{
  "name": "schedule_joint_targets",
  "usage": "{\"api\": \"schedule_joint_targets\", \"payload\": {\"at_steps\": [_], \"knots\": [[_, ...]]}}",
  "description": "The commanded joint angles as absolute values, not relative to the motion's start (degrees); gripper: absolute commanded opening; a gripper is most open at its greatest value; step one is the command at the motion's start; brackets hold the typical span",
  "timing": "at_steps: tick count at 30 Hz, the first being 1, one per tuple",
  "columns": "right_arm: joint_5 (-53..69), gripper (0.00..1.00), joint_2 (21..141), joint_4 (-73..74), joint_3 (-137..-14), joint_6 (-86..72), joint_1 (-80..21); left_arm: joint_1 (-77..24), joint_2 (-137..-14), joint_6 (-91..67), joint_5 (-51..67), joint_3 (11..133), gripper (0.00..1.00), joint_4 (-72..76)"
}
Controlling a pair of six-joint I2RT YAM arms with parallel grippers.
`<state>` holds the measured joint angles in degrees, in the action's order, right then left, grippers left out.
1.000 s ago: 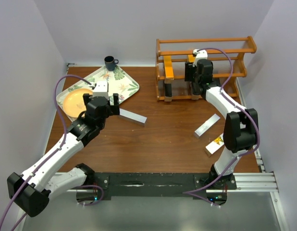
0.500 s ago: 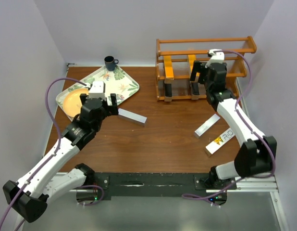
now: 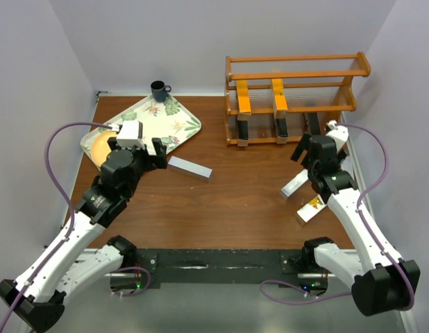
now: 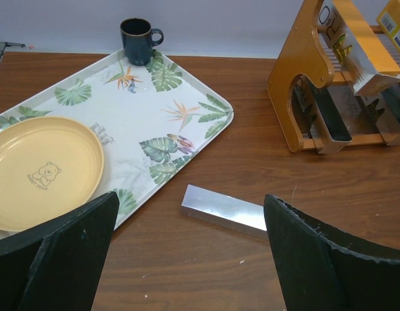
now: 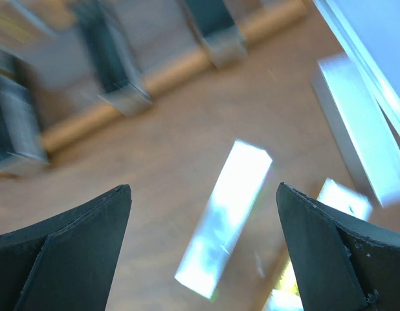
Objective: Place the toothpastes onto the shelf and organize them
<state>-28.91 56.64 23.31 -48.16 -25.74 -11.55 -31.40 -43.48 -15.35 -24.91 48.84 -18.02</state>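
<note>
SHELVING IN PROGRESS: The orange-brown wooden shelf, at 1 o'clock on the table, holds 2 orange-yellow toothpastes and 3 black toothpastes. The right gripper, at the rack half a second ago, has drawn back toward 5 o'clock, jaws apart and empty, above a silver box; 1 orange-white box lies beside it. The left gripper gapes empty over a second silver box.

The shelf is smooth varnished wood; the tabletop darker, grained wood; the silver toothpaste box beside the tray gleams mirror-glossy.
</note>
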Motion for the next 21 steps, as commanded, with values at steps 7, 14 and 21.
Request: {"api": "schedule_joint_targets", "payload": {"at_steps": [7, 14, 21], "knots": [[-33.6, 0.99, 54.3, 35.5, -38.0, -43.6, -8.6, -30.9, -41.0, -14.0, -23.4, 47.6, 1.0, -15.6], [-28.2, 0.98, 54.2, 32.0, -32.4, -45.5, 4.4, -30.9, -40.3, -14.1, -22.4, 47.1, 1.0, -15.3], [-20.0, 0.96, 59.1, 24.9, -30.3, -42.8, 12.7, -30.9, -40.5, -14.0, -22.1, 46.8, 1.0, -15.2]]}}
